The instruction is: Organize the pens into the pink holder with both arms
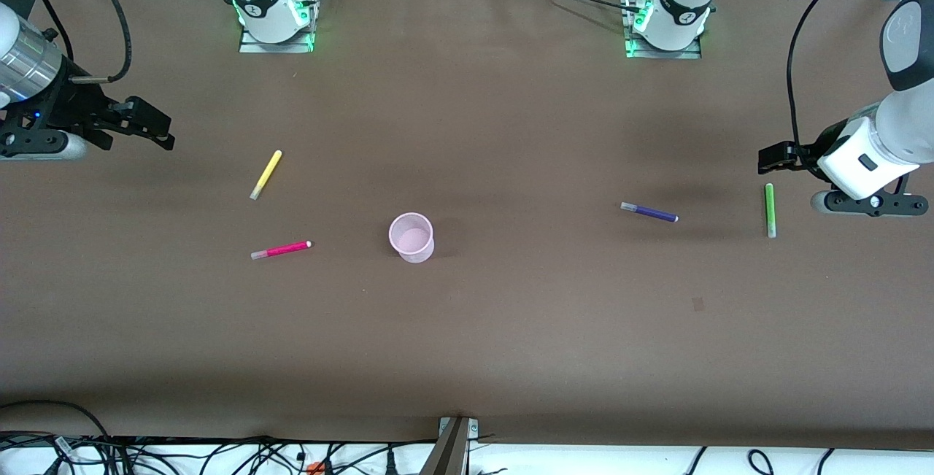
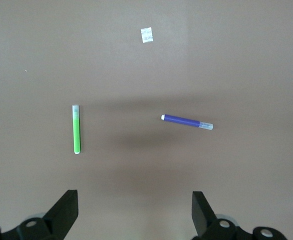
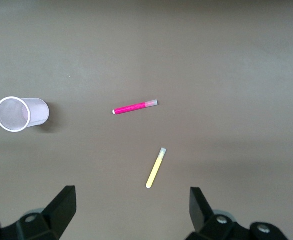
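The pink holder [image 1: 412, 237] stands upright and empty near the table's middle; it also shows in the right wrist view [image 3: 21, 114]. The magenta pen [image 1: 281, 249] [image 3: 135, 107] lies beside it toward the right arm's end. The yellow pen [image 1: 266, 174] [image 3: 156, 168] lies farther from the front camera than the magenta one. The purple pen [image 1: 649, 212] [image 2: 186, 121] and the green pen [image 1: 770, 209] [image 2: 76, 129] lie toward the left arm's end. My right gripper [image 1: 157, 128] [image 3: 131, 210] is open and empty over the right arm's end. My left gripper [image 1: 773, 157] [image 2: 135, 212] is open and empty, over the table beside the green pen.
A small white paper scrap [image 2: 146, 35] lies flat on the brown table [image 1: 511, 351], nearer to the front camera than the purple pen. The arm bases [image 1: 273, 15] [image 1: 668, 19] stand at the table's back edge. Cables hang past the front edge.
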